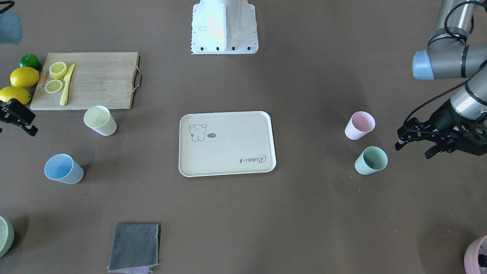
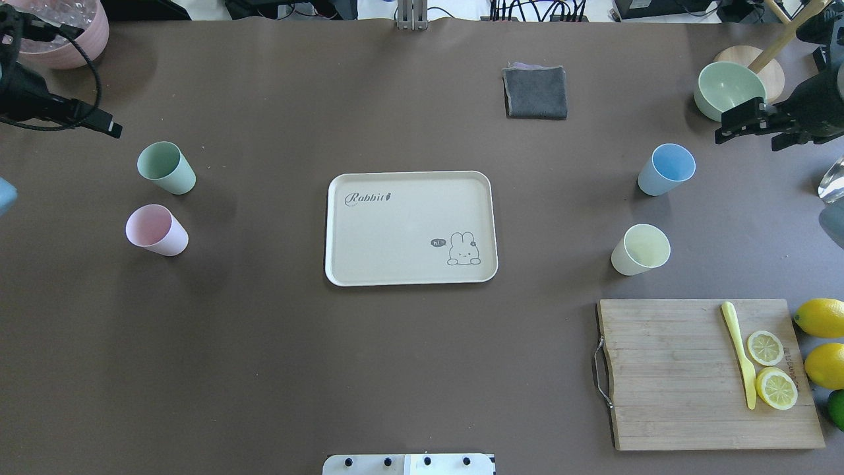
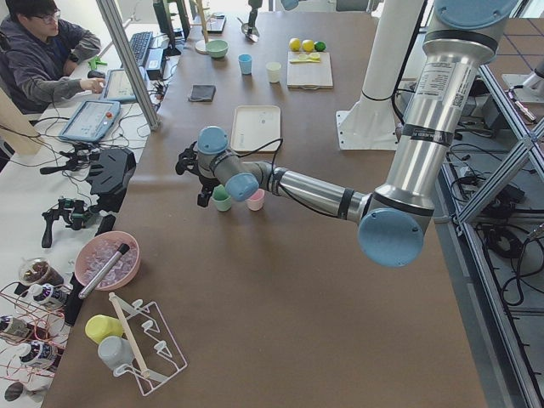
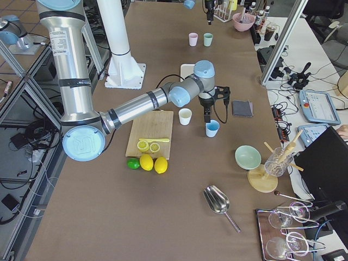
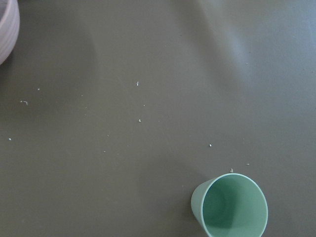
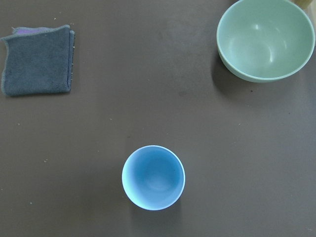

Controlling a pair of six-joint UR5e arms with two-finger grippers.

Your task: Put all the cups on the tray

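The cream tray (image 2: 395, 231) (image 1: 232, 152) lies flat at the table's middle with nothing on it. The mint green cup (image 2: 165, 168) (image 1: 371, 160) and the pale pink cup (image 2: 156, 229) (image 1: 359, 125) stand upright on my left side. The light blue cup (image 2: 667, 169) (image 1: 62, 169) and the pale yellow cup (image 2: 641, 249) (image 1: 100, 120) stand upright on my right side. My left gripper (image 1: 414, 150) is open and empty, outward of the mint cup (image 5: 231, 207). My right gripper (image 2: 746, 135) is open and empty, beyond the blue cup (image 6: 153, 177).
A bamboo cutting board (image 2: 672, 376) with lemon slices and a yellow knife lies near right, lemons (image 2: 821, 316) beside it. A pale green bowl (image 2: 725, 89) and grey cloth (image 2: 535, 92) are at the far side. A dusky-pink container (image 2: 66, 39) stands far left.
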